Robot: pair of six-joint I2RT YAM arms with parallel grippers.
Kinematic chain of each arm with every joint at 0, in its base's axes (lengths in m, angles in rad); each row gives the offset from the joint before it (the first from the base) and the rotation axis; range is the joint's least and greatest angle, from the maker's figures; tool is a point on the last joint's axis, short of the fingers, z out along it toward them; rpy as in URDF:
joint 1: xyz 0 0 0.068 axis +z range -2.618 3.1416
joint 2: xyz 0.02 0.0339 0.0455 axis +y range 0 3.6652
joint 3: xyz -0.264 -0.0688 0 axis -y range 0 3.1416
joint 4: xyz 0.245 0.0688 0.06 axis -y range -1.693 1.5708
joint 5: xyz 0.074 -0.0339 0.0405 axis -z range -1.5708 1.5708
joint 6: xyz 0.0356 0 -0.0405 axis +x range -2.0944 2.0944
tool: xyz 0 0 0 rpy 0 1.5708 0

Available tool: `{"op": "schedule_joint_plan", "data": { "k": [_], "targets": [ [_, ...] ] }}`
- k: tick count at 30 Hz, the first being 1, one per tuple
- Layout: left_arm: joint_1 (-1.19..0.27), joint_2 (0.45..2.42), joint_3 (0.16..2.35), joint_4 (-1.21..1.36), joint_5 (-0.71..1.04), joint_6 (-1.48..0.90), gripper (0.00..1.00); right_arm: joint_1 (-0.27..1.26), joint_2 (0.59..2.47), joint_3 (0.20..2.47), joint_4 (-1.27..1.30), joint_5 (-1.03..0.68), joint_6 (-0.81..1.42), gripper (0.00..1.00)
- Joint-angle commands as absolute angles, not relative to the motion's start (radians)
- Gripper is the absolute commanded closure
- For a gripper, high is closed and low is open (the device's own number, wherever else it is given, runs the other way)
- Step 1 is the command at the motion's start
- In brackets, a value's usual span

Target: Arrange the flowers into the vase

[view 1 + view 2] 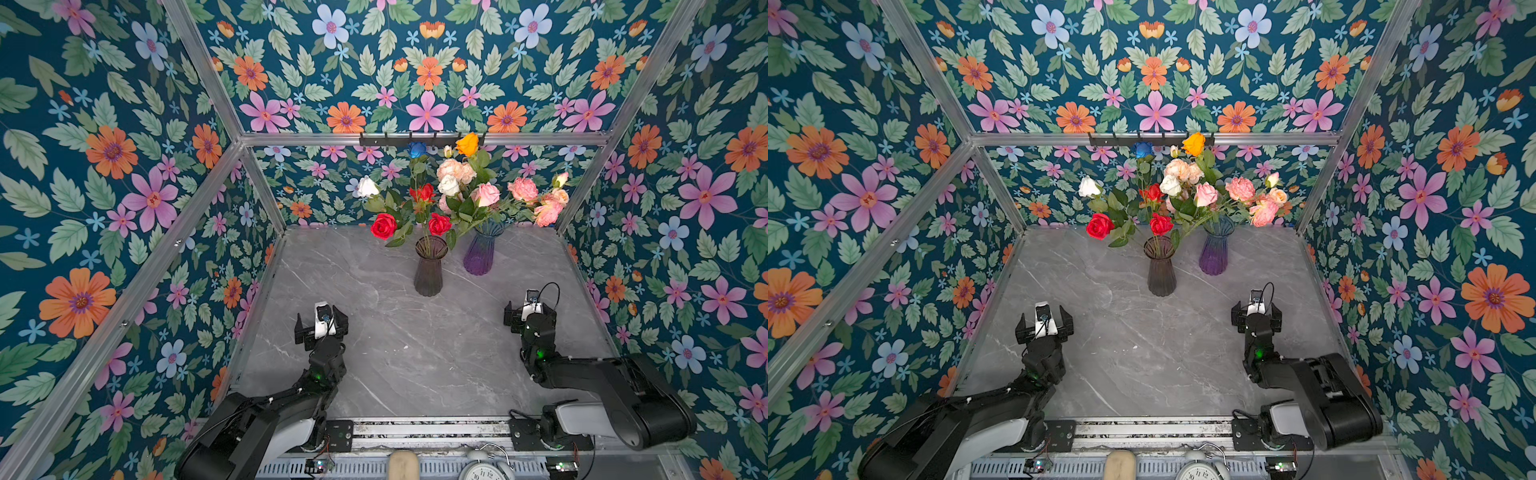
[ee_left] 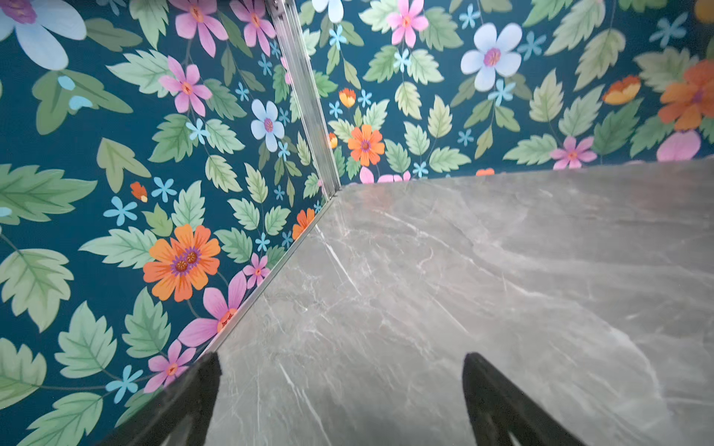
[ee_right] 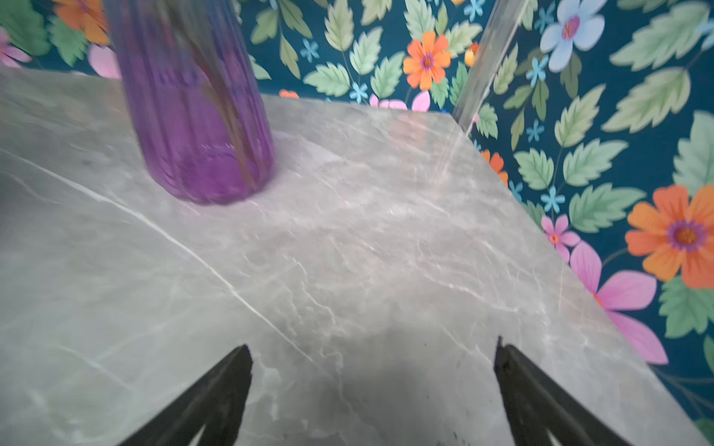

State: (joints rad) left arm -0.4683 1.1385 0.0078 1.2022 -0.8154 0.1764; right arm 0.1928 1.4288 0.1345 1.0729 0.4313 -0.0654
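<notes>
**Left wrist and right wrist views: jaws wide on both sides, nothing held**

Left wrist view gives us the left gripper [image 2: 343, 359] with its black jaws spread wide over the bare grey marble-patterned tabletop [image 2: 463, 270], nothing between them. The right gripper [image 3: 373, 343] stands the same way, jaws apart and empty. It faces the ribbed purple glass vase [image 3: 201, 116] and is well apart from it.

In both top views we see the two grippers low near the front of the table, far from any bloom. At the far end stand the two containers: the purple vase and, just beside it, a smoky dark ribbed glass vase [image 1: 430, 270]. The long green-stemmed flowers [image 1: 457, 187] are all in these two. Red roses, a white rose and a blue rose are in the dark vase; peach, pink, white and orange blooms are in the purple one. We find no loose stem on the table.

We judge the arranging finished, or all but finished. Any next move calls only for a light touch, such as nudging a leaning stem upright without tipping either vase.
</notes>
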Motion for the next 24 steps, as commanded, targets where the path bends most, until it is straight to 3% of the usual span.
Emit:
{"op": "schedule_joint_plan", "data": {
  "k": [1,3,6,8,13,24],
  "targets": [
    [-0.432,1.210,-0.081,1.508,-0.832,0.197,0.00,0.182,1.469,0.125,1.352,0.405,-0.069,0.01],
    [-0.393,1.279,-0.093,1.619,-0.806,0.185,0.01,0.148,1.400,0.140,1.205,0.353,-0.019,0.01],
    [-0.330,1.341,-0.072,1.662,-0.792,0.157,0.00,-0.011,1.468,0.199,1.165,0.194,0.101,0.01],
    [-0.294,1.362,-0.066,1.672,-0.764,0.134,0.00,-0.025,1.409,0.253,0.942,0.172,0.130,0.01],
    [-0.181,1.498,0.003,1.677,-0.619,-0.020,0.00,-0.020,1.435,0.284,0.930,0.192,0.116,0.01],
    [-0.149,1.662,0.144,1.592,-0.344,0.077,0.00,-0.018,1.434,0.285,0.922,0.191,0.114,0.01]
  ]
}}
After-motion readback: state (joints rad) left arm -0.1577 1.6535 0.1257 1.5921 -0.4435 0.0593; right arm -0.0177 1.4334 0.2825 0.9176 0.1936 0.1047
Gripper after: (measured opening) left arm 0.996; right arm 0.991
